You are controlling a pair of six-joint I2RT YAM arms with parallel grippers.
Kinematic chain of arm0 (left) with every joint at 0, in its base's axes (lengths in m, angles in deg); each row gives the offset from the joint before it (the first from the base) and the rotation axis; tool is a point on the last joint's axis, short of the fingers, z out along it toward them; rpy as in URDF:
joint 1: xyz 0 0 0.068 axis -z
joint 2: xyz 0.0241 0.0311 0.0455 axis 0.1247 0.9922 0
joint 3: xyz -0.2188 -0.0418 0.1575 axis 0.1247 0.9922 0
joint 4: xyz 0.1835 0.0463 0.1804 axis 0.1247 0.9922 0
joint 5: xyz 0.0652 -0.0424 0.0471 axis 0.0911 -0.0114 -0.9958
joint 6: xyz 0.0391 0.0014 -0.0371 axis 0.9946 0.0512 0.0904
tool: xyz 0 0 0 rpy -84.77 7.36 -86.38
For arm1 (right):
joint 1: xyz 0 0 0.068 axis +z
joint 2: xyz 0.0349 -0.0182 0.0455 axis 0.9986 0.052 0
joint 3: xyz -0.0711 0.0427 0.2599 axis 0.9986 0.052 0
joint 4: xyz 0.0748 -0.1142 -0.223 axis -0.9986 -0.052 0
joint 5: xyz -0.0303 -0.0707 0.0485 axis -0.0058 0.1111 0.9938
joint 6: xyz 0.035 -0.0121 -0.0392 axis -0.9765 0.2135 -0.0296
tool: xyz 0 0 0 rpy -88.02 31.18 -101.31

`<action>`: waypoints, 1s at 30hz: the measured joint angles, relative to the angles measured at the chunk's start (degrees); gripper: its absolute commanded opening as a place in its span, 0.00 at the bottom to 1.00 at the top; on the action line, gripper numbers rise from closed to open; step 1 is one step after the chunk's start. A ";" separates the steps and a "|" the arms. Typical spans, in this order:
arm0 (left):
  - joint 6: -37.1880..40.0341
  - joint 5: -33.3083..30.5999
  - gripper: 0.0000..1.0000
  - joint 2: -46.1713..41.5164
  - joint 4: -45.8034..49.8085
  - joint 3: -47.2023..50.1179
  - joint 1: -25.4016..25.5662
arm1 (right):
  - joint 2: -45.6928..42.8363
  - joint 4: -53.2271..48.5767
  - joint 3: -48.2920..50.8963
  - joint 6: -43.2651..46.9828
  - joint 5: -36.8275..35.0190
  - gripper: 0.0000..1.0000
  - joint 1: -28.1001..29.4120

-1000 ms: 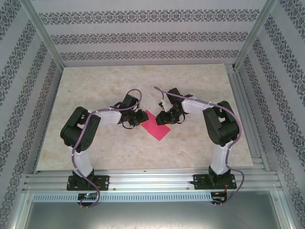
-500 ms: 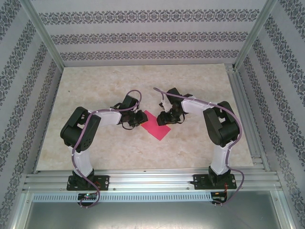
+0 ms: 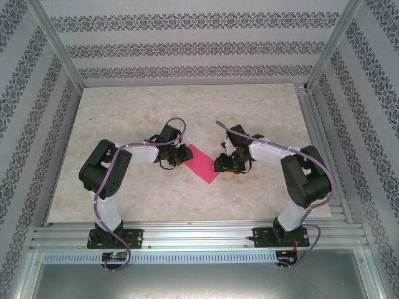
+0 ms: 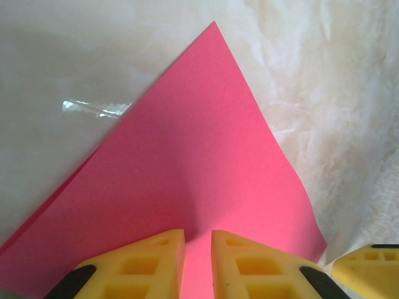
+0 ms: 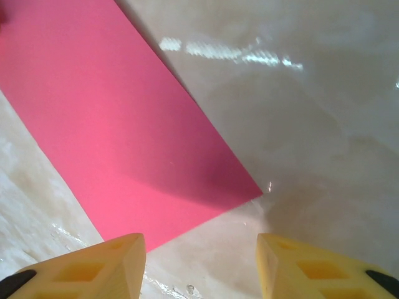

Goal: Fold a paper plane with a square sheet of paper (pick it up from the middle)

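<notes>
The big pale table point(image 3: 124, 118) is shiny and smooth. The pink paper point(image 3: 204, 165) lies flat on it, near the middle. One long edge of the paper looks like two layers, so I think it is folded in half, with more folds to make. The left claw point(image 4: 198, 261) sits on the paper's left side. Its fingers are almost together, and I cannot tell if they pinch the paper. The right claw point(image 5: 201, 265) is half open, holding nothing, just beside the paper's right corner. The paper looks thin, light and bendy. I think it will slide on the table and crumple if squeezed hard. It lies so flat that a corner or the middle must be nipped softly.
</notes>
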 measured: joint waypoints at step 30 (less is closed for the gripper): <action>0.85 0.04 0.21 0.00 -0.13 0.09 -0.02 | -7.28 23.93 15.06 -39.80 2.29 0.50 6.73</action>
